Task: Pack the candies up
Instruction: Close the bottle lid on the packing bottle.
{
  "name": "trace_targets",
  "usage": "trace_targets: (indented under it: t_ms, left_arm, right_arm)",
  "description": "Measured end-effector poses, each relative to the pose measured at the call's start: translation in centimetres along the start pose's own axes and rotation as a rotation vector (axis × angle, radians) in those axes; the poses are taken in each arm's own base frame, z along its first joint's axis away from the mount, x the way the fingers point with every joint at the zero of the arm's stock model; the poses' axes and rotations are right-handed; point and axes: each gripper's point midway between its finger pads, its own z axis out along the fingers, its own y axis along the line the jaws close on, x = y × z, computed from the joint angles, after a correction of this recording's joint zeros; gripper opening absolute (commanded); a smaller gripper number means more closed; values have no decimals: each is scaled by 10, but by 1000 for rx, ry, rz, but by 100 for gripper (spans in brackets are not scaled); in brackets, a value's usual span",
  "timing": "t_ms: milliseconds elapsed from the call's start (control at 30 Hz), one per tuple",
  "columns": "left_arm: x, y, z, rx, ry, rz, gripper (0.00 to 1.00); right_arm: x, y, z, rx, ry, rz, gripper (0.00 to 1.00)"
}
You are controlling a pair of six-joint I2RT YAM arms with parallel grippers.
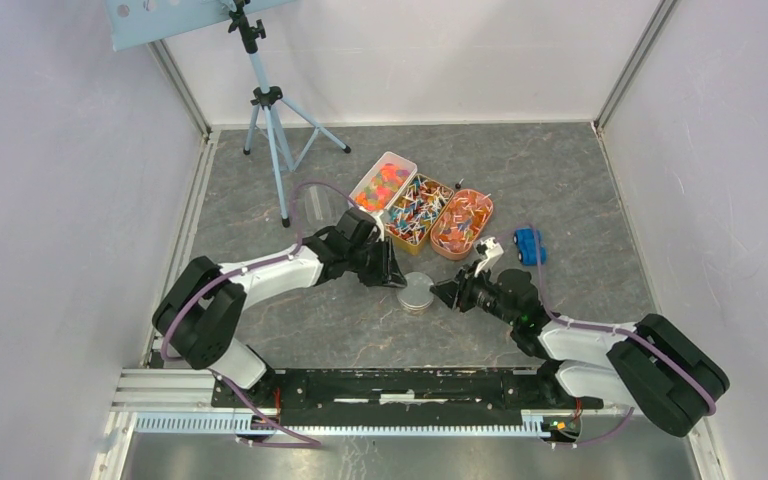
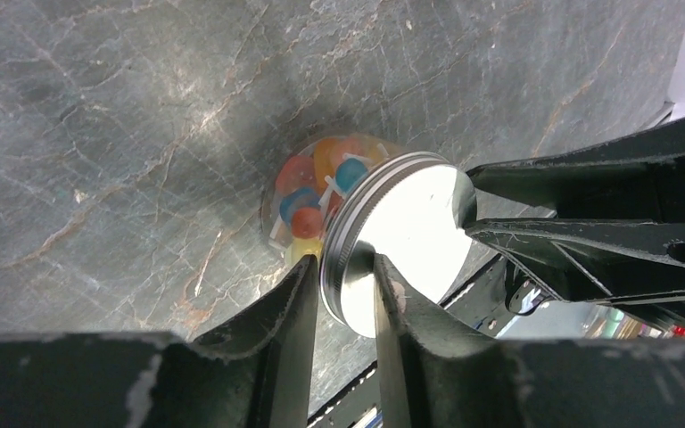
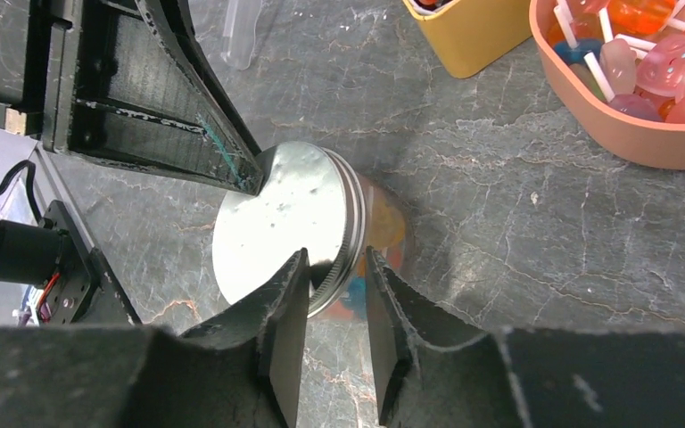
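- Our left gripper (image 2: 343, 269) is drawn narrow, its two fingers straddling the near edge of the silver lid (image 2: 410, 227) and apparently pinching it.
- Our right gripper (image 3: 336, 259) is just as narrow and nips the opposite edge of the same lid, so the two meet it from either side.
- Under the lid a clear jar (image 2: 296, 178) stands on the table (image 2: 98, 134), with wrapped and plain candies (image 2: 305, 221) showing through the glass.
- More candies lie in three tubs (image 1: 450, 254) just beyond the jar, and a blue toy car (image 1: 528, 245) sits beside them.
- We judge the filling done and the closing of the lid in hand.
- Next, we think, one gripper must take the glass and steady it while the other turns the lid. With both on the lid, the jar may simply spin.
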Motion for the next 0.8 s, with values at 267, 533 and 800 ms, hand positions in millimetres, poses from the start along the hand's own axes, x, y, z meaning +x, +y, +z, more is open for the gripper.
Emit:
trace_targets:
  t_ms: [267,533,800]
  left_arm:
    - [11,6,-8,-33,37,-17,52]
    - [11,4,-12,-42,49,-21,52]
    - [16,4,-13,-37,70,-26,45]
  right_arm:
    - [6,5,0,-27,74,-7,52]
    - [1,12,-6,-46,77,-35,45]
    - [11,11,-5,-54,116,-20,39]
